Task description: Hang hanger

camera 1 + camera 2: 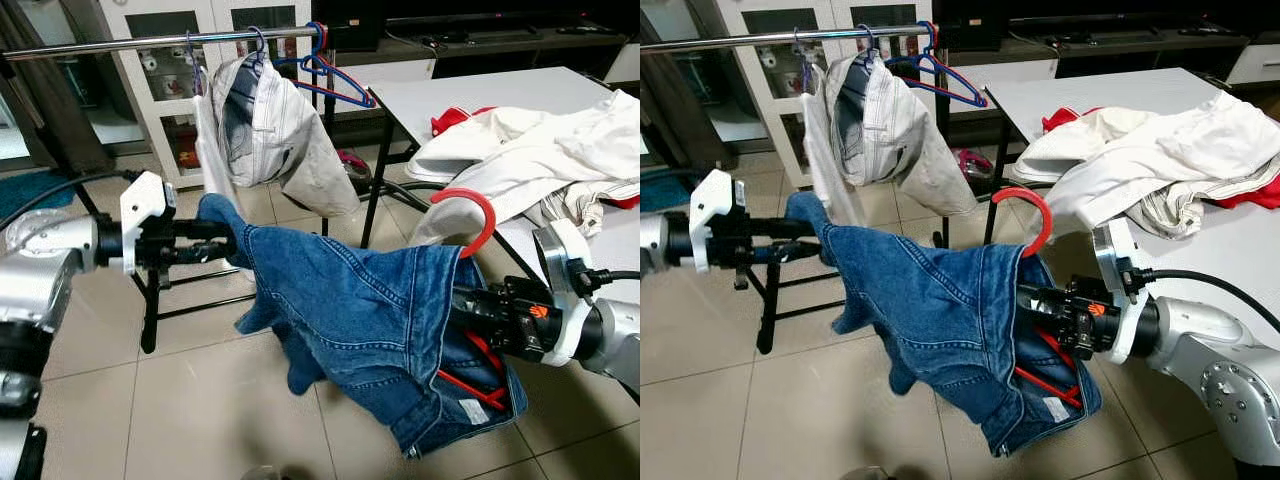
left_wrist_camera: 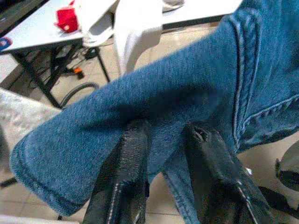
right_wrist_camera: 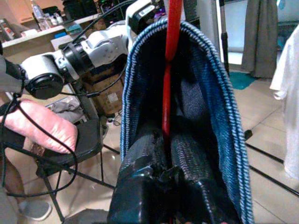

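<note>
- A blue denim jacket [image 1: 370, 310] on a red plastic hanger [image 1: 468, 205] is held up between 2 robot arms, above a floor of pale square tiles [image 1: 130, 410].
- The right gripper [image 1: 1040, 300] reaches into the jacket from the right. In the right wrist view its 2 black fingers [image 3: 187, 163] are pressed together on the hanger's red shaft, with the jacket collar arching over them.
- The hanger's curved red hook rises above the collar, well below and apart from the rail.
- The left gripper [image 1: 225, 240] is on the left, level with the jacket. Its jaws are slightly parted around a denim sleeve [image 1: 222, 215], 1 finger [image 2: 133, 154] on each side of the cloth, pinching it.
- A silver metal clothes rail [image 1: 150, 43] runs across the top left, on a black stand.
- A light grey garment [image 1: 270, 125] hangs from the rail, and beside it, nearer the rail's end, an empty blue wire hanger [image 1: 335, 75].
- A white worktop [image 1: 470, 95] on black legs stands to the right, with a heap of white clothing [image 1: 540, 150] showing scraps of red.
</note>
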### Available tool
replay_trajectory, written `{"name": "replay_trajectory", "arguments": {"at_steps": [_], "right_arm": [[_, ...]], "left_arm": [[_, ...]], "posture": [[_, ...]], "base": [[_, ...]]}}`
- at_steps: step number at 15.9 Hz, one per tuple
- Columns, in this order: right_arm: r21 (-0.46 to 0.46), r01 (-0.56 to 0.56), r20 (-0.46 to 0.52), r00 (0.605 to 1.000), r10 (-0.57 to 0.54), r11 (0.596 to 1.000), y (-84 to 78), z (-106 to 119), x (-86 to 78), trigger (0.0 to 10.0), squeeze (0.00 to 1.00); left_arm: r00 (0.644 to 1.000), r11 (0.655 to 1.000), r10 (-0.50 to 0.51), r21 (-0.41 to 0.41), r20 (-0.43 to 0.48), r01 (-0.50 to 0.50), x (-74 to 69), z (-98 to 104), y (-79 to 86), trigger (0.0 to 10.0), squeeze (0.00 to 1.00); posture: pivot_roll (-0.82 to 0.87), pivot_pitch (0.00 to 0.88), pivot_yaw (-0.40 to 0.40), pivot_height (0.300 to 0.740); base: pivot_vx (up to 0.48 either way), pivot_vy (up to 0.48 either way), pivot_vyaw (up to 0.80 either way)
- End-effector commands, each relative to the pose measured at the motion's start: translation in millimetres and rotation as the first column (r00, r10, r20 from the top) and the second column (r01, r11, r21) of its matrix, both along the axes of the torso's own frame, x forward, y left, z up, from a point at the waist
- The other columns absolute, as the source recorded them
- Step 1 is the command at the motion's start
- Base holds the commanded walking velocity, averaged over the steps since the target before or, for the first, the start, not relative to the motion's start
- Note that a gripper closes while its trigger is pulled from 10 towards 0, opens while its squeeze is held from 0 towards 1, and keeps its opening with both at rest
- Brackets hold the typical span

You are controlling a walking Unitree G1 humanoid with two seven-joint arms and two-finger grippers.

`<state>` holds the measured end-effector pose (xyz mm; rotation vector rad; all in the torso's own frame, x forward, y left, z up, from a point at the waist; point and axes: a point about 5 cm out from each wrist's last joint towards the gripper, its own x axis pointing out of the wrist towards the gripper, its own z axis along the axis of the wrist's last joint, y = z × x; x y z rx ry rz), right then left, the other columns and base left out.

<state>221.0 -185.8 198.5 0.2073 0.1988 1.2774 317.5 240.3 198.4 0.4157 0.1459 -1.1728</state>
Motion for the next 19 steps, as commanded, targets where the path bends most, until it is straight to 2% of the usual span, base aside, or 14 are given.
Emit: {"name": "replay_trajectory", "arguments": {"at_steps": [1,5,14,16,17,19], "right_arm": [[-0.004,-0.041,0.042,0.998,0.041,0.999,4.6,9,-2.3,10.0,0.0],[0.006,-0.037,0.051,0.998,0.037,0.999,5.4,10,-0.2,10.0,0.0],[0.015,-0.035,0.061,0.998,0.034,0.999,6.2,12,1.8,10.0,0.0],[0.0,-0.015,0.059,0.998,0.015,1.0,5.0,9,3.2,10.0,0.0],[-0.034,0.06,0.074,0.996,-0.057,0.998,2.2,5,9.7,10.0,0.0],[-0.046,0.097,0.084,0.992,-0.093,0.994,0.6,3,13.2,10.0,0.0]], "left_arm": [[1.0,1.0,-0.027,0.01,0.015,0.026,3.1,7,-3.8,0.0,0.0],[0.999,0.999,-0.037,0.015,-0.023,0.037,3.8,1,-4.0,0.0,0.0],[0.999,0.999,-0.033,0.008,-0.033,0.034,7.1,-3,-4.8,0.0,0.0],[0.999,0.999,-0.042,0.006,-0.035,0.042,6.3,-2,-5.6,0.0,0.0],[0.997,0.997,-0.075,0.021,-0.034,0.076,0.6,4,-6.8,0.0,0.0],[0.995,0.995,-0.094,0.02,-0.032,0.095,-3.0,10,-8.1,0.0,0.0]], "posture": [[0.04,0.0,0.049,0.74],[0.04,0.0,0.054,0.74],[0.04,0.0,0.058,0.74],[0.04,0.0,0.058,0.74],[0.04,0.0,0.071,0.74],[0.04,0.0,0.071,0.74]], "base": [[0.0,0.0,0.0],[0.0,0.0,0.0],[0.0,0.0,0.0],[0.0,0.0,0.0],[0.0,0.0,0.0],[0.0,0.0,0.0]]}}
